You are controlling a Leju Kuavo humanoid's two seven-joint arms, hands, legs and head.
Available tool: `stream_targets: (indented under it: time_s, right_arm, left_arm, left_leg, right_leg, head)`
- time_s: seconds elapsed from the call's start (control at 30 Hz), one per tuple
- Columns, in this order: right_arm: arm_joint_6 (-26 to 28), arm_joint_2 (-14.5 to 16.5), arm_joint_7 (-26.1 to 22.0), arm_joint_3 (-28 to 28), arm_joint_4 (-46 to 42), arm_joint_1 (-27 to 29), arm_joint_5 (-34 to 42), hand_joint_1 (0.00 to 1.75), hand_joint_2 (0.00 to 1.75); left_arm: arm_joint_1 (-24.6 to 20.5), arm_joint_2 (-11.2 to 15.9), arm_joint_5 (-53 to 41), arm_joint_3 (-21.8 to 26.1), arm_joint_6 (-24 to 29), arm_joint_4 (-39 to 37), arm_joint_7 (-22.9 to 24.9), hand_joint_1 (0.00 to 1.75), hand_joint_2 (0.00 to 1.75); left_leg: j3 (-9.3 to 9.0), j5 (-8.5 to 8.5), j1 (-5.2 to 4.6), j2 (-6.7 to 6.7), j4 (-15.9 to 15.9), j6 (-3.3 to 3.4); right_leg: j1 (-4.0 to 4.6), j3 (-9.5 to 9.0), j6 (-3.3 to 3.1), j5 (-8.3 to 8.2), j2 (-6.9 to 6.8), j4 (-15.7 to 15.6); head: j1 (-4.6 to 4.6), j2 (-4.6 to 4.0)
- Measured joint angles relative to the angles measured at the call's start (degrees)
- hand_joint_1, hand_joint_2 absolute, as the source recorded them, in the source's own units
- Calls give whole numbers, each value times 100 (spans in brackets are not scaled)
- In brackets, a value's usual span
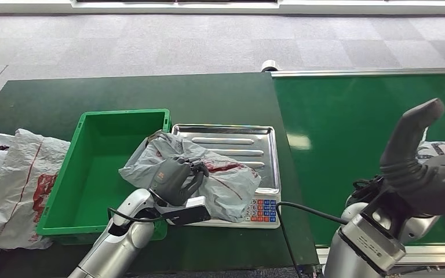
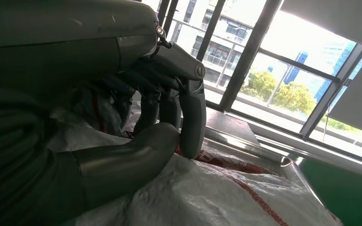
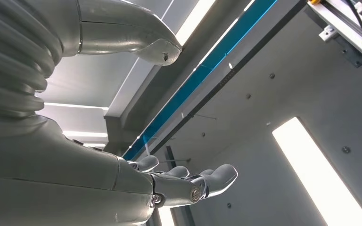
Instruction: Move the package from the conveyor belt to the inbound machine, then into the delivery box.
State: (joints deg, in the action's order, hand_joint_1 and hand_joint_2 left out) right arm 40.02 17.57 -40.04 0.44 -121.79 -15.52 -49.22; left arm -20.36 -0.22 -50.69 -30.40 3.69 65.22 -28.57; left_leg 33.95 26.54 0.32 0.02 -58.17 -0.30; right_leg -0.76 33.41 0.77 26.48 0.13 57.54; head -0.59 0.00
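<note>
Dark green tabletop [image 1: 220,95] carries everything that matters, and I place it all from the scale [image 1: 249,152], the steel-trayed inbound machine at its middle. Nearest me, at the scale's near left corner, my left hand [image 1: 177,176] presses down on the package [image 1: 226,185], fingers [image 2: 192,117] and thumb curled into the crumpled grey plastic, so I judge it gripped. That package lies across the scale's tray with its long axis running from the tray's far left corner to its near right one, one end spilling over the rim of the green delivery box [image 1: 69,168]. The box stands just left of the scale (touching it, as far as I can tell), so the coming move runs leftward, and my left hand is both the nearer one and already on the bag. Right of the scale, over the brighter green conveyor belt [image 1: 347,116], my right hand [image 1: 423,168] is raised, fingers [image 3: 207,179] spread apart and holding nothing. Other white bags [image 1: 17,185] lie beyond the box's left wall.
</note>
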Motion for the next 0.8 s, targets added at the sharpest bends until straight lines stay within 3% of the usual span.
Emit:
stream_targets:
  time_s: [0.8]
  right_arm:
    - [0,0,0,0,48,-3,2,0,175]
  left_arm:
    - [8,117,120,3,-29,122,-64,175,175]
  left_leg:
    - [4,0,1,0,0,0]
  right_leg:
    - [1,2,0,0,0,1]
  head:
    - [0,0]
